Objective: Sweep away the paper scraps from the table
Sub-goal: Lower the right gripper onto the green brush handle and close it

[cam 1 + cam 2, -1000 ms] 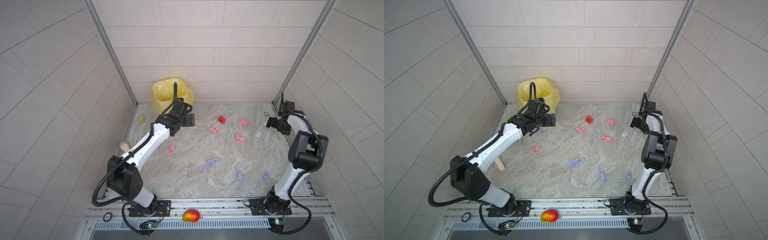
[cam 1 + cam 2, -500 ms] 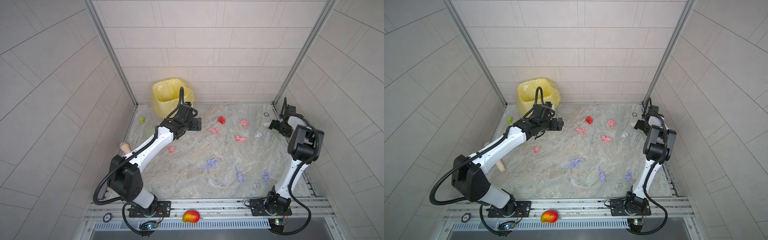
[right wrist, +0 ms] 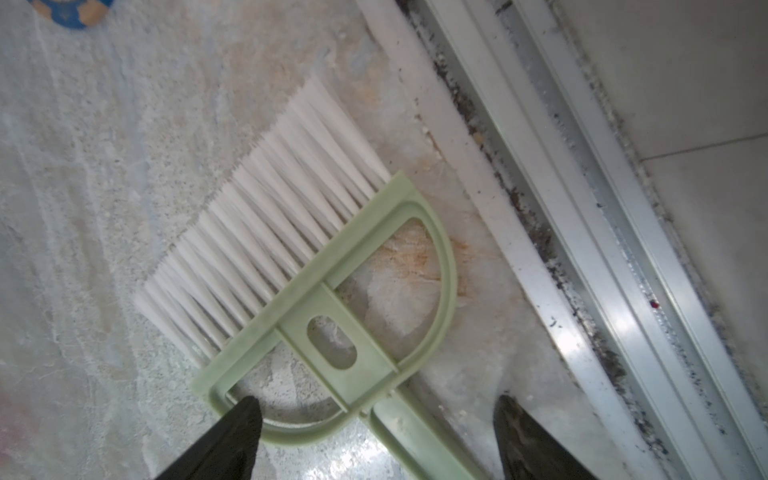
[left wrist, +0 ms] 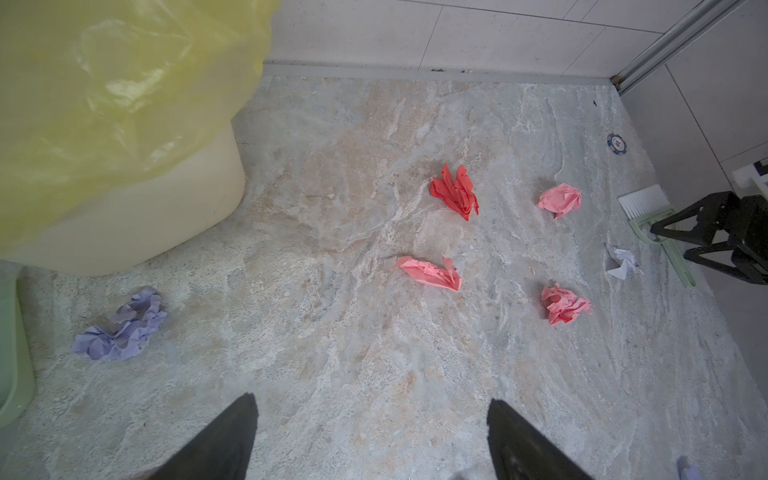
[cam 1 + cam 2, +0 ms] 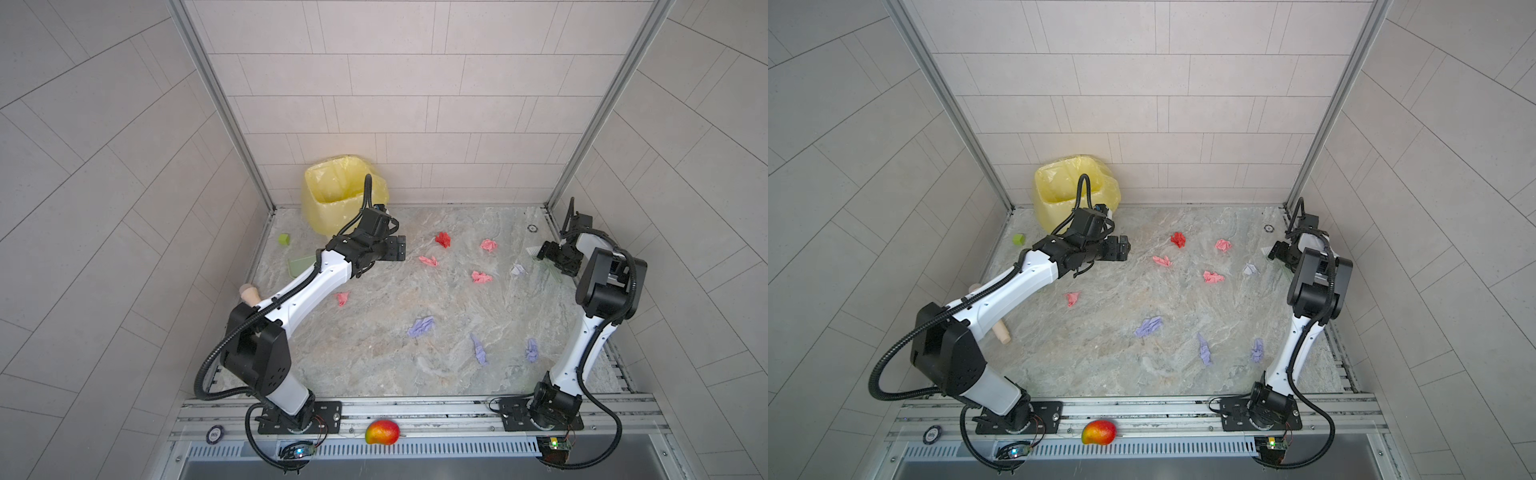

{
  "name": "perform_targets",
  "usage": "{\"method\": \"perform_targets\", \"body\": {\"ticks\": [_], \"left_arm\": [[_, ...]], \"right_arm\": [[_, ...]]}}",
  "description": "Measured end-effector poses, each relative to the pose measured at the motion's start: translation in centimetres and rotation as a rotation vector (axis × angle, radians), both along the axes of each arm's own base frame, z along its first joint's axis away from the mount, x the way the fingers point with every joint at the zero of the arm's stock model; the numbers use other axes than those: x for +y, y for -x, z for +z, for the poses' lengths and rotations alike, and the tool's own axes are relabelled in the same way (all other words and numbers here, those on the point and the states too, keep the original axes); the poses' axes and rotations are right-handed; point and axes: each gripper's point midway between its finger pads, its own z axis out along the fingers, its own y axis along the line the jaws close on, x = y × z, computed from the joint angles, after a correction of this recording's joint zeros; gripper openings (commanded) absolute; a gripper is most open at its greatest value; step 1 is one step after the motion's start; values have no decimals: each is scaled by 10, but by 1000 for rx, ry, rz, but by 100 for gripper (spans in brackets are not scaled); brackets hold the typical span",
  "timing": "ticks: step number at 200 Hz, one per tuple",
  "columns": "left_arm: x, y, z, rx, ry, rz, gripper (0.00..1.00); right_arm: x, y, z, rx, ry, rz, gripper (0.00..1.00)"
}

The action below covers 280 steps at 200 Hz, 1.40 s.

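Several paper scraps lie over the table (image 5: 374, 365): a red one (image 5: 443, 239), pink ones (image 5: 481, 277), lavender ones (image 5: 420, 326). The left wrist view shows the red scrap (image 4: 454, 192), pink scraps (image 4: 430, 272) and a lavender scrap (image 4: 120, 328) by the bin. My left gripper (image 5: 399, 248) (image 4: 370, 399) hangs open over bare table right of the bin, holding nothing. My right gripper (image 5: 550, 259) (image 3: 375, 398) is open at the table's right edge, its fingers either side of a green hand brush (image 3: 328, 299) lying flat, not gripping it.
A yellow-lined bin (image 5: 338, 195) stands at the back left. A green cube (image 5: 284, 238), a green dustpan (image 5: 300, 262) and a wooden peg (image 5: 249, 293) lie along the left wall. A poker chip (image 5: 532, 227) is at the back right. A mango (image 5: 381, 432) rests on the front rail.
My left gripper has moved slightly right, still just beside the bin. My right arm has folded tighter, its gripper staying over the brush with the jaws slightly narrower.
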Motion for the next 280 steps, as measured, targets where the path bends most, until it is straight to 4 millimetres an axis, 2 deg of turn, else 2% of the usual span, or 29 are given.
{"method": "perform_targets", "body": {"ticks": [86,132,182,236,280], "left_arm": [[-7,-6,0,-2,1,-5,92],[-9,-5,-1,2,-1,-12,92],[-10,-5,-5,8,-6,-12,92],[-9,-5,-6,9,-12,-12,92],[-8,-5,-7,12,-22,-14,92]], "right_arm": [[9,10,-2,15,-20,9,87],[27,20,-3,48,-38,41,84],[42,32,-4,137,-15,97,66],[29,25,2,185,49,130,52],[31,26,-8,215,33,158,45]]}}
